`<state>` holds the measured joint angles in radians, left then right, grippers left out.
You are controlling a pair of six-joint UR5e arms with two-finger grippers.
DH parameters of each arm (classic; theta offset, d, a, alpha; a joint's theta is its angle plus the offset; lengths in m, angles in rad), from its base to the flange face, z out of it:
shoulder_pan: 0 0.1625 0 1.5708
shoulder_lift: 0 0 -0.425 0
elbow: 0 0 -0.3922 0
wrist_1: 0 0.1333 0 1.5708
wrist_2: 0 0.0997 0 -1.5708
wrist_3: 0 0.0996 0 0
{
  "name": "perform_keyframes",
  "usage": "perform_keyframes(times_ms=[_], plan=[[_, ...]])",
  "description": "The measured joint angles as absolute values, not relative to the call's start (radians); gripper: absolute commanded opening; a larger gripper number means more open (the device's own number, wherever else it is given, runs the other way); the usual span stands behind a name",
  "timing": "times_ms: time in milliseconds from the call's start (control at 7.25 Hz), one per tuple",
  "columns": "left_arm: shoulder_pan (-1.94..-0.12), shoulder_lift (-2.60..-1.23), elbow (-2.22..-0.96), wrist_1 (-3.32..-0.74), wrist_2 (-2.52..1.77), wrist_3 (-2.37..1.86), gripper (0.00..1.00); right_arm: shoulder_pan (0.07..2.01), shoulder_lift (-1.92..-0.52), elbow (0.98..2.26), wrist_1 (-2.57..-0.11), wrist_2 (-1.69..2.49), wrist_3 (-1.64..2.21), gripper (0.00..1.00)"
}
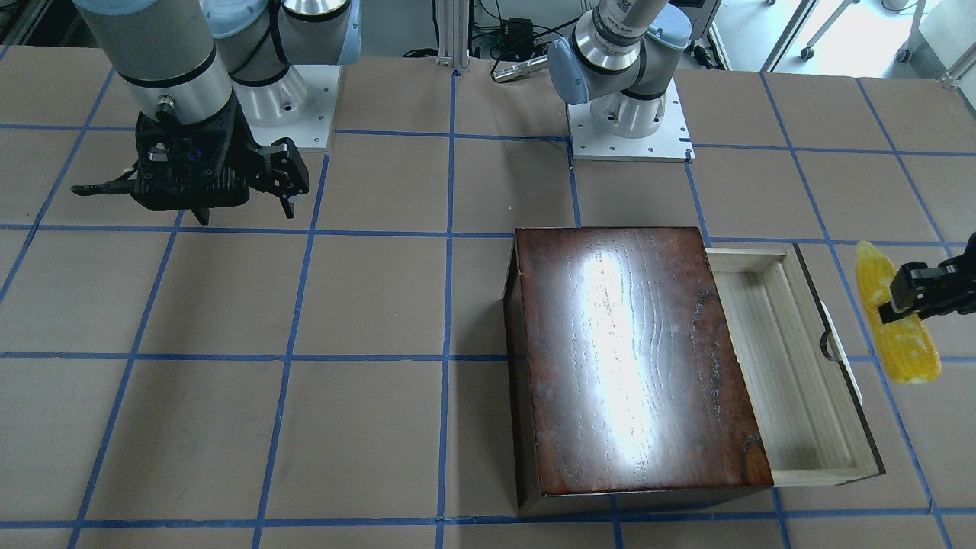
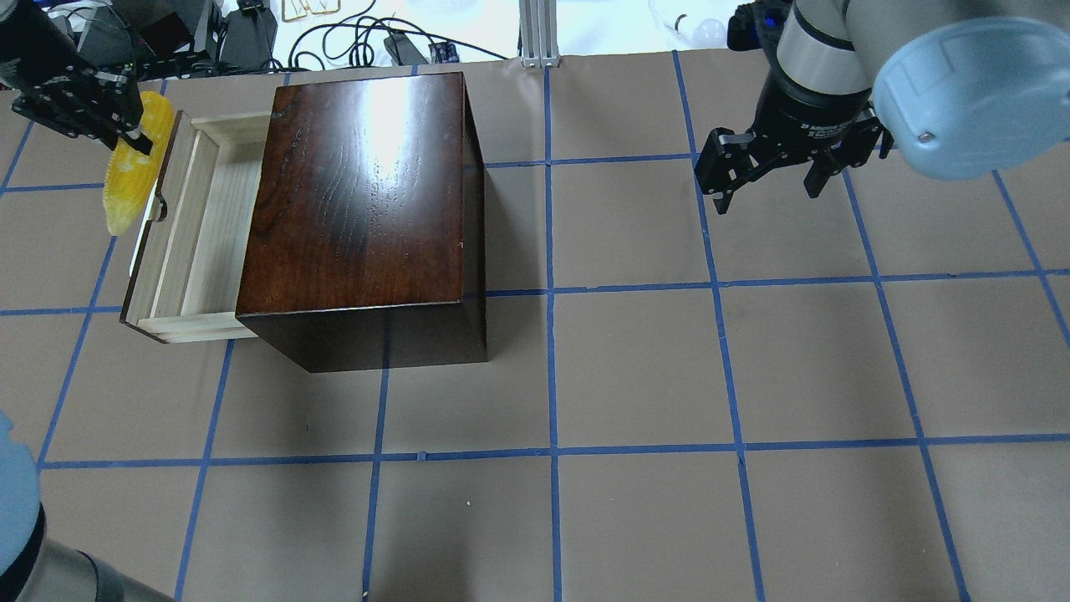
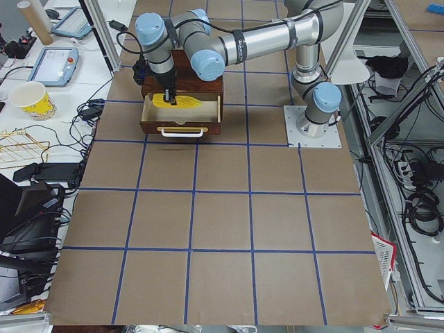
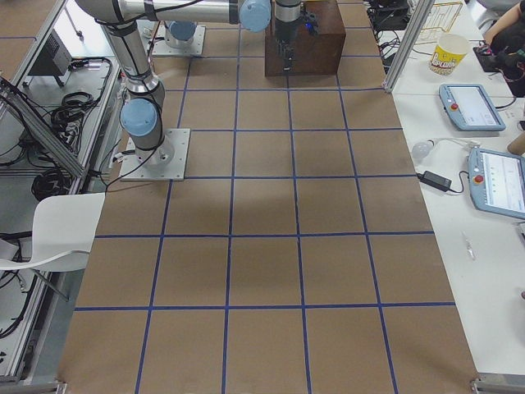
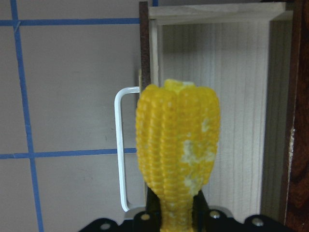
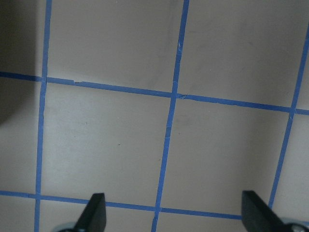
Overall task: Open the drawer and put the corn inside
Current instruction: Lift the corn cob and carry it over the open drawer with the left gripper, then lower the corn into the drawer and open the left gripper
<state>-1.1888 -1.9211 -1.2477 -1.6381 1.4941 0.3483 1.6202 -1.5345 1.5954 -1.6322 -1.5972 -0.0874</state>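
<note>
The drawer [image 1: 793, 358] is pulled out of the glossy dark brown box [image 1: 633, 351], and its pale wood tray is empty. My left gripper [image 1: 894, 293] is shut on the yellow corn [image 1: 900, 335] and holds it in the air over the drawer's front panel and white handle [image 5: 120, 150]. In the left wrist view the corn [image 5: 178, 154] points away from the fingers and partly overlaps the tray [image 5: 212, 72]. In the overhead view the corn [image 2: 129, 180] hangs just left of the drawer [image 2: 188, 226]. My right gripper [image 2: 766, 196] is open and empty, far from the box [image 2: 359, 192].
The table is brown paper with a blue tape grid [image 2: 552, 293]. The two arm bases [image 1: 629, 114] stand at the robot's side. Cables and side tables with devices lie beyond the table's far edge [image 2: 351, 42].
</note>
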Motion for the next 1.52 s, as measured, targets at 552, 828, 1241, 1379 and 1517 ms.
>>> perform_keyframes(times_ms=[552,828,1241,1379,1517], plan=[[-1.210,-1.969,-1.311,-1.591,1.486,0.326,0.00,1.619,-1.534,1.595,-1.632,-1.598,-0.087,1.00],[-1.210,-2.001,-1.332,-1.550,1.467,0.331,0.14,1.620,-1.534,1.595,-1.632,-1.598,-0.087,1.00],[-1.208,-2.027,-1.346,-1.542,1.434,0.329,0.79,1.620,-1.534,1.595,-1.632,-1.598,-0.087,1.00],[-1.208,-2.030,-1.349,-1.542,1.434,0.328,1.00,1.620,-1.534,1.595,-1.632,-1.598,-0.087,1.00],[-1.208,-2.030,-1.350,-1.542,1.435,0.325,1.00,1.620,-1.534,1.595,-1.632,-1.598,-0.087,1.00]])
